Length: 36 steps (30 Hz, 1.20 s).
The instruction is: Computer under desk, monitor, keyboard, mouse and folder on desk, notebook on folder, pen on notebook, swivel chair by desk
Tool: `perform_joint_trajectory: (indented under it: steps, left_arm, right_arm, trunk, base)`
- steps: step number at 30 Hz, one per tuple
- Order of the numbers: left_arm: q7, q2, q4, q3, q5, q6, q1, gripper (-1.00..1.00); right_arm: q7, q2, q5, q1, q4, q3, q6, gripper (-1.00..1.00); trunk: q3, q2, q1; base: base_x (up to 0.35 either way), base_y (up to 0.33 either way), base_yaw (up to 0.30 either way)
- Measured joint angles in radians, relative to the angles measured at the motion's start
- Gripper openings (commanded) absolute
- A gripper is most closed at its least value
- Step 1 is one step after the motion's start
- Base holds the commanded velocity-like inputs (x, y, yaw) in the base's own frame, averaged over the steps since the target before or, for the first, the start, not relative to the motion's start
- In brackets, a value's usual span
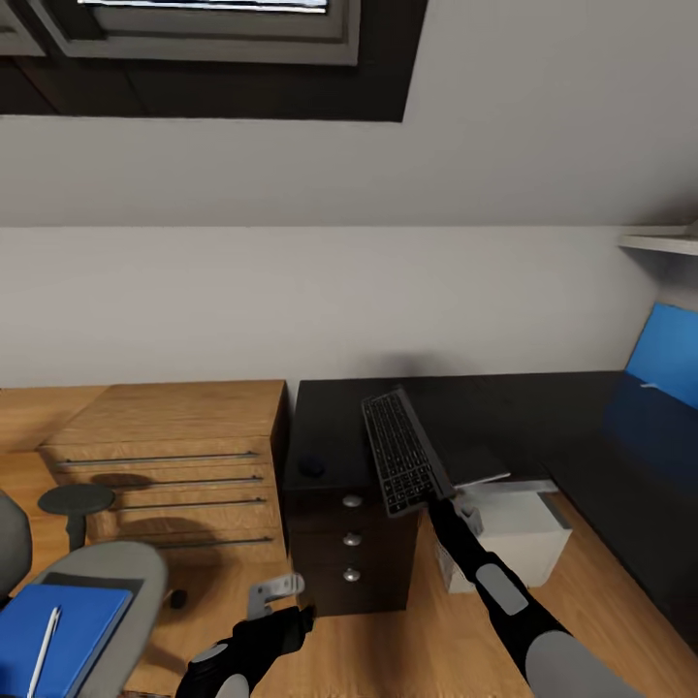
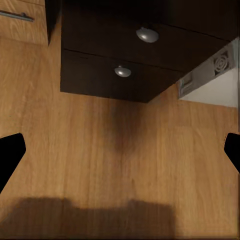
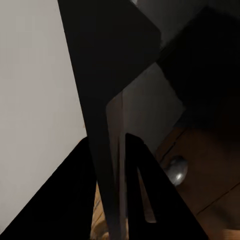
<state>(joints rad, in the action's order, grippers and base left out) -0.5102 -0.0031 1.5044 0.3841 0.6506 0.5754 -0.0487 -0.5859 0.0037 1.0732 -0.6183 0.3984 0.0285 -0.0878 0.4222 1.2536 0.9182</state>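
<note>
My right gripper (image 1: 438, 492) is shut on the near end of the keyboard (image 1: 399, 460) and holds it tilted above the black desk (image 1: 543, 412); the keyboard (image 3: 107, 70) runs edge-on between the fingers. The black mouse (image 1: 312, 466) lies on the desk's left end. The white computer (image 1: 514, 531) stands under the desk. My left gripper (image 1: 281, 593) hangs open low over the floor before the drawers (image 2: 125, 75). At lower left, the swivel chair (image 1: 121, 582) carries the blue folder (image 1: 63, 635) with a thin pale pen-like stick (image 1: 44, 651) on it. The monitor is out of view.
A light wooden cabinet (image 1: 174, 456) stands left of the desk, with the swivel chair's armrest (image 1: 76, 499) before it. A flat grey sheet (image 1: 482, 466) lies at the desk edge beside the keyboard. The blue back panel (image 1: 669, 354) rises at the right under a shelf (image 1: 659, 242).
</note>
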Motion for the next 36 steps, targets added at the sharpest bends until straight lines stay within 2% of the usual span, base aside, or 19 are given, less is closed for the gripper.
perform_joint_trajectory:
  steps: [2, 5, 9, 14, 15, 19, 22, 23, 25, 28, 31, 33, 36]
  left_arm:
    - [0.000, 0.000, 0.000, 0.000, 0.000, 0.000, 0.000, 1.00]
    - [0.000, 0.000, -0.001, 0.000, 0.000, 0.000, 0.000, 1.00]
    - [0.000, -0.001, -0.001, 0.000, 0.000, 0.000, -0.001, 1.00]
    - [0.000, -0.003, -0.001, 0.001, 0.001, 0.001, 0.000, 1.00]
    - [0.000, -0.003, -0.001, 0.003, 0.001, 0.001, 0.000, 1.00]
    - [0.000, -0.002, -0.001, 0.004, 0.002, 0.002, -0.001, 1.00]
    - [0.001, -0.001, -0.001, 0.004, 0.002, 0.002, -0.001, 1.00]
    - [0.000, 0.000, -0.001, 0.003, 0.002, 0.002, -0.001, 1.00]
    - [0.000, 0.000, -0.001, 0.003, 0.002, 0.002, 0.000, 1.00]
    - [0.001, 0.000, -0.001, 0.003, 0.002, 0.002, -0.001, 1.00]
    - [0.001, 0.000, -0.001, 0.003, 0.004, 0.002, -0.001, 1.00]
    - [0.002, 0.000, -0.001, 0.002, 0.004, 0.003, -0.001, 1.00]
    - [0.002, 0.000, -0.001, 0.002, 0.005, 0.003, -0.001, 1.00]
  right_arm:
    - [0.004, 0.000, 0.001, 0.008, 0.051, 0.001, -0.006, -1.00]
    - [0.009, 0.001, -0.001, 0.054, 0.157, -0.001, -0.011, -1.00]
    - [0.086, 0.003, -0.004, 0.140, 0.353, -0.002, -0.058, -1.00]
    - [0.127, 0.003, -0.002, 0.211, 0.504, -0.001, -0.074, -1.00]
    - [0.154, 0.003, -0.001, 0.229, 0.542, 0.000, -0.075, -1.00]
    - [0.191, 0.001, 0.015, 0.237, 0.565, -0.001, -0.109, -1.00]
    - [0.199, -0.001, 0.072, 0.238, 0.577, 0.000, -0.200, -1.00]
    - [0.195, -0.010, 0.112, 0.238, 0.581, 0.000, -0.256, -1.00]
    - [0.191, -0.023, 0.131, 0.240, 0.582, 0.003, -0.277, -1.00]
    - [0.175, -0.026, 0.137, 0.241, 0.582, 0.003, -0.285, -1.00]
    - [0.161, -0.026, 0.166, 0.242, 0.582, 0.002, -0.302, -1.00]
    - [0.159, -0.024, 0.223, 0.243, 0.582, 0.002, -0.306, -1.00]
    - [0.160, -0.023, 0.238, 0.243, 0.582, 0.001, -0.306, -1.00]
  trunk:
    - [-0.006, -0.014, -0.008]
    - [-0.016, -0.035, -0.019]
    - [-0.028, -0.063, -0.035]
    - [-0.044, -0.098, -0.054]
    - [-0.047, -0.105, -0.058]
    - [-0.059, -0.133, -0.073]
    - [-0.069, -0.154, -0.084]
    - [-0.072, -0.161, -0.088]
    - [-0.078, -0.175, -0.096]
    - [-0.088, -0.196, -0.107]
    - [-0.097, -0.217, -0.119]
    - [-0.103, -0.231, -0.127]
    - [-0.113, -0.252, -0.138]
  base:
    - [-0.255, -0.208, 0.000]
    - [-0.255, -0.208, 0.000]
    - [-0.256, -0.208, 0.000]
    - [-0.256, -0.208, 0.000]
    - [-0.256, -0.208, 0.000]
    - [-0.257, -0.208, 0.000]
    - [-0.259, -0.208, 0.000]
    - [-0.260, -0.208, 0.000]
    - [-0.260, -0.208, 0.000]
    - [-0.261, -0.208, 0.000]
    - [-0.267, -0.200, 0.000]
    - [-0.279, -0.186, 0.000]
    - [-0.280, -0.183, 0.000]
